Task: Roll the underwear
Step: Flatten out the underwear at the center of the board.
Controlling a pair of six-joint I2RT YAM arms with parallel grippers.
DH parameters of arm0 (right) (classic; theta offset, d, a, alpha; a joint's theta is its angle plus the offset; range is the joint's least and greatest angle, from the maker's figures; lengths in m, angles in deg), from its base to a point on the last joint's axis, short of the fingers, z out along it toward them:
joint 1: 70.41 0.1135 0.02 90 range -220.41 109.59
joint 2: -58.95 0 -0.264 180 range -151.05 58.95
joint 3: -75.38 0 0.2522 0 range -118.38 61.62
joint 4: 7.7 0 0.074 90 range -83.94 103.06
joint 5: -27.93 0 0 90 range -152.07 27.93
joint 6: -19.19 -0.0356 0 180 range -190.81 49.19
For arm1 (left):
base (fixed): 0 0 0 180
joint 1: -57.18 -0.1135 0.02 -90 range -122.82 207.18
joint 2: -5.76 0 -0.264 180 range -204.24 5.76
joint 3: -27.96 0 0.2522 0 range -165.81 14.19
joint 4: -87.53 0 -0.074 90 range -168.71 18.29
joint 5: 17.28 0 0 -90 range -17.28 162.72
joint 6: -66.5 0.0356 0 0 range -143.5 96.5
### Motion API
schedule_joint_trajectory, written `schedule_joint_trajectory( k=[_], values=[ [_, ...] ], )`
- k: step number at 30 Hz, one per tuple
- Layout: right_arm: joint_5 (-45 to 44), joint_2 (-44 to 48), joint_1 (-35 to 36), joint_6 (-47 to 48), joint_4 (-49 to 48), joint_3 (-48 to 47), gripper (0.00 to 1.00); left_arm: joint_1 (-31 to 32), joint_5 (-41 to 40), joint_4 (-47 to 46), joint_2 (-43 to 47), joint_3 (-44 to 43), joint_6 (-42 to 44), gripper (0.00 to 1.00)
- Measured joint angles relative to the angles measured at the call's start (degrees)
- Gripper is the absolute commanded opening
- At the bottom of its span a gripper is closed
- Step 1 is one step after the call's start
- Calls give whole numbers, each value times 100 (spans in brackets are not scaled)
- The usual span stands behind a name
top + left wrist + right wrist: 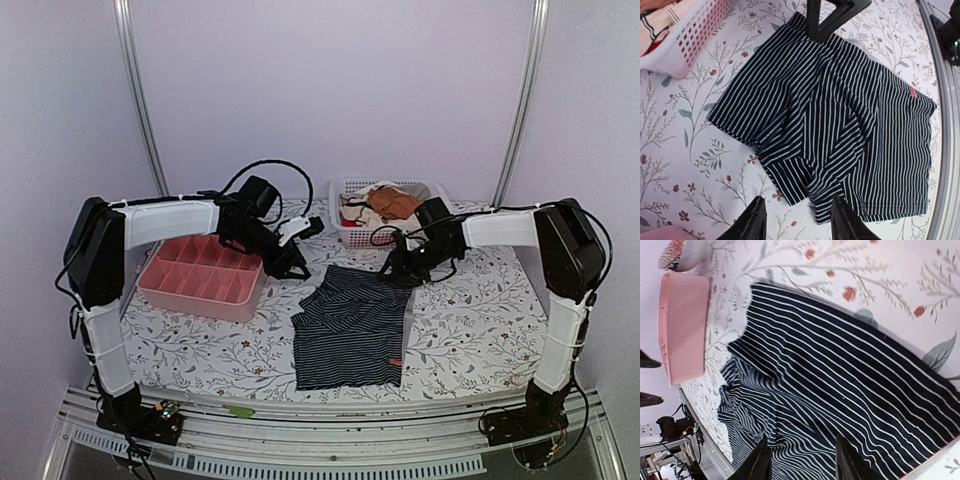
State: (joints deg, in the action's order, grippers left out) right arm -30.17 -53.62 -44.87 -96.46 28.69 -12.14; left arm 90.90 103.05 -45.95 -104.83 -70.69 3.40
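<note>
Underwear [350, 325] flat on table [470, 320], centre; divided tray [200, 278] to its left, basket [385, 232] behind it, left gripper [296, 268] and right gripper [393, 268] by its far corners.

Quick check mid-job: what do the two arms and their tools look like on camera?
Both arms match: the left arm and right arm have white links between bulky black joint housings, with thin black cables looping along them. The left tool and right tool each show two black tapered fingers.

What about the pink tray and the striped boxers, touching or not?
Apart. The top view shows floral tablecloth between the pink divider tray and the striped boxers.
</note>
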Motion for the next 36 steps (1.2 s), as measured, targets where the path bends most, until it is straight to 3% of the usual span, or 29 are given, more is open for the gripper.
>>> schedule_joint_trajectory(
  k=[5,12,28,36],
  values=[
    [-35,503,-372,326,11,-59,42,-44,-55,66,-907,-1073,2,44],
    [-483,334,-1003,627,380,-111,41,-127,-170,101,-1906,-2162,-7,43],
    [-732,-555,-992,1410,911,-1027,38,-273,162,-50,-2640,-2754,-308,43],
    [-584,527,-990,1073,391,286,44,-490,640,-385,-2662,-2540,-785,43]
  ],
)
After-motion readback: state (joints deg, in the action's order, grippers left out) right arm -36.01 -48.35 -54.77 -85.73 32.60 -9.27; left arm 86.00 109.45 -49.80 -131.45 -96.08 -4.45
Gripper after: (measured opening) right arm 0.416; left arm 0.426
